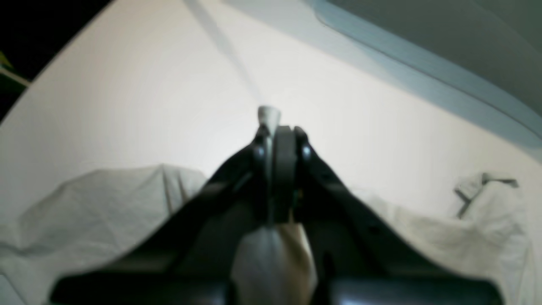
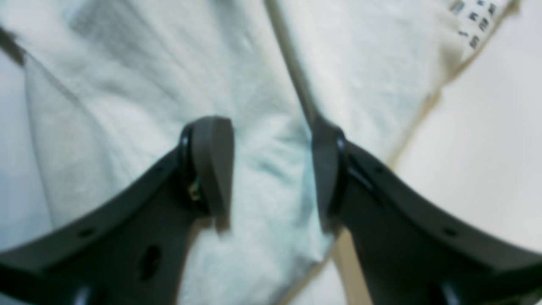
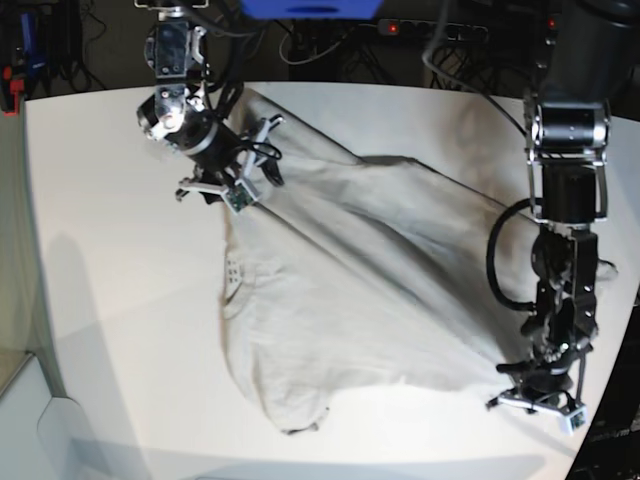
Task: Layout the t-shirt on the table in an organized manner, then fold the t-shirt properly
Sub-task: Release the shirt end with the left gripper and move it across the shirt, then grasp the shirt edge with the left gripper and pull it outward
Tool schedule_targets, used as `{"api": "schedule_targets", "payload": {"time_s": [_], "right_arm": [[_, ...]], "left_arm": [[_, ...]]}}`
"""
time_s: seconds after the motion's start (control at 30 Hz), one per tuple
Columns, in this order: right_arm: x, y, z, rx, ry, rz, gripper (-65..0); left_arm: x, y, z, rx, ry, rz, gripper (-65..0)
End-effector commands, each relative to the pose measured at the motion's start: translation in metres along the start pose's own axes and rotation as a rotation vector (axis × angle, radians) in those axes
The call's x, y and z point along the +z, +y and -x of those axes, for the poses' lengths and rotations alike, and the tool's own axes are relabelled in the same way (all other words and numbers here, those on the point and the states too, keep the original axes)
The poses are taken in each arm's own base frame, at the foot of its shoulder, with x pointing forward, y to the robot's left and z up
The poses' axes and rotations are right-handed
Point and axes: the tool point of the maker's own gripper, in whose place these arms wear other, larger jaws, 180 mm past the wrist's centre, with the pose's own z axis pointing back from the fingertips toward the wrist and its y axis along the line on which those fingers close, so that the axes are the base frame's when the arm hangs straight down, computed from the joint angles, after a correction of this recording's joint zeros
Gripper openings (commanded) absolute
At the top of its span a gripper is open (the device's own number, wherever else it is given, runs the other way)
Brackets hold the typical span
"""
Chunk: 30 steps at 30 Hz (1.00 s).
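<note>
Two arms share one stretched t-shirt (image 3: 350, 270), which lies across the middle of the table (image 3: 110, 250) with its long axis running on a diagonal from the far corner by the right claw (image 3: 232, 172) to the near edge by the left claw (image 3: 540, 395). The left claw is clamped together on a pinch of cloth, a tuft poking out past its tips in the left wrist view. The right claw stands apart, straddling a ridge of fabric just beside the neck label (image 2: 476, 21); whether its tips press the cloth is hard to say in that blurred view. Plenty of bare table lies beside the right claw for spreading, while the left claw sits near the table's edge with little room.
</note>
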Motion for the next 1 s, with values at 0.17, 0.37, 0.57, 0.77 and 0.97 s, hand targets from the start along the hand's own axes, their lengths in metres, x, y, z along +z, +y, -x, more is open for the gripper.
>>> {"api": "schedule_targets", "payload": {"time_s": [0.17,0.37,0.57,0.77,0.97], "right_arm": [[0.006,-0.006,0.048,0.063,0.225,0.023,-37.7],[0.006,-0.006,0.048,0.062,0.224,0.023,-37.7],[0.006,-0.006,0.048,0.062,0.224,0.023,-37.7],[0.005,-0.006,0.047,0.061,0.222,0.023,-37.7],[0.005,-0.006,0.047,0.061,0.222,0.023,-37.7]], "left_arm": [[0.002,-0.014,-0.045,0.009,-0.104,0.026,-56.6],[0.002,-0.015,-0.039,0.006,-0.093,0.025,-42.0],[0.001,-0.012,-0.033,0.000,-0.088,0.020,-42.1],[0.001,-0.004,-0.036,0.002,-0.091,0.003,-42.1],[-0.015,0.025,-0.025,0.008,-0.067,-0.073,-42.1]]}}
